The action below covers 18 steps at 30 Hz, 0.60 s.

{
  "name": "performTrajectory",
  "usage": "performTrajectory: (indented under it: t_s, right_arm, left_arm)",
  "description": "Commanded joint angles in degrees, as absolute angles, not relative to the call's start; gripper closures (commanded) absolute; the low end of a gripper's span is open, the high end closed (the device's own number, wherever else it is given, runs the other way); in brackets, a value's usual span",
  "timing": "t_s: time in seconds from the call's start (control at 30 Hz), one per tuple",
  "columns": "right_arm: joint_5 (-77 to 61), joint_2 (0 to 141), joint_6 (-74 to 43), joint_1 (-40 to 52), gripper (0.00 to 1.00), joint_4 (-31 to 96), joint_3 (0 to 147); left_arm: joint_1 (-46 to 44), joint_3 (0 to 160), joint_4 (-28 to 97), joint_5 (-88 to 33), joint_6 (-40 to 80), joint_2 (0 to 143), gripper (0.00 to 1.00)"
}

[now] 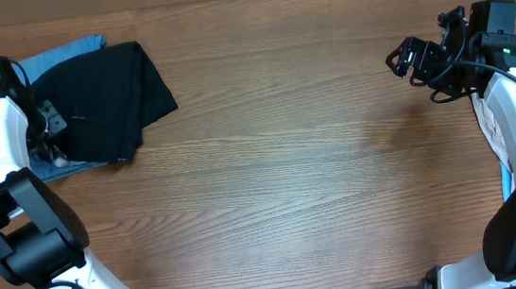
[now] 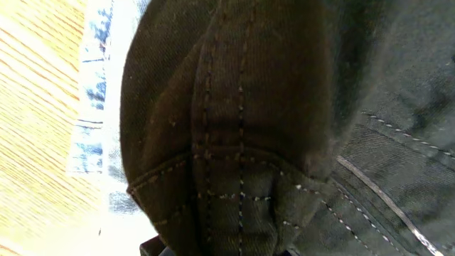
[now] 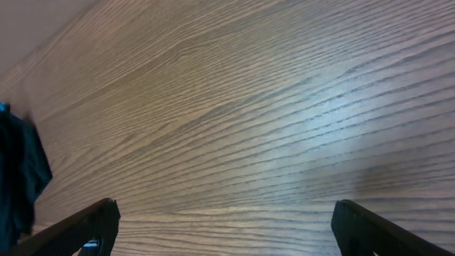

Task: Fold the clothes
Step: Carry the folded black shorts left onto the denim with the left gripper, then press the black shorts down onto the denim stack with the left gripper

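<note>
At ten o'clock the left gripper (image 1: 50,122) has its jaws closed on the black garment (image 1: 111,92), which lies over the denim piece (image 1: 60,59). At two o'clock the right gripper (image 3: 224,213) gapes wide, empty.

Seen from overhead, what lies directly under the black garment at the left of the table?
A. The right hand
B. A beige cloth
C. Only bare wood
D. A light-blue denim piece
D: the light-blue denim piece shows from beneath the black garment along its upper left edge and again at its lower left edge.
</note>
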<state>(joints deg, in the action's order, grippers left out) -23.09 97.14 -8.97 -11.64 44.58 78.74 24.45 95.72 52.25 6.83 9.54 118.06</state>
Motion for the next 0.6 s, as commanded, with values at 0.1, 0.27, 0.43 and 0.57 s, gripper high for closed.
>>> performTrajectory:
  t_s: [0.1,0.27,0.43,0.57]
  right_arm:
    - [-22.96,97.19,-8.93,-11.75,0.0,44.29,79.09]
    - [-22.96,97.19,-8.93,-11.75,0.0,44.29,79.09]
    - [-22.96,97.19,-8.93,-11.75,0.0,44.29,79.09]
    - [-22.96,97.19,-8.93,-11.75,0.0,44.29,79.09]
  left_arm:
    - [26.83,89.41,51.9,1.1,15.92,116.97,0.12]
    - [26.98,106.98,67.18,-9.56,14.83,115.92,0.1]
    - [26.96,122.87,77.76,-10.63,15.03,112.9,0.01]
    - [26.98,121.32,76.34,-10.61,15.0,114.19,0.82]
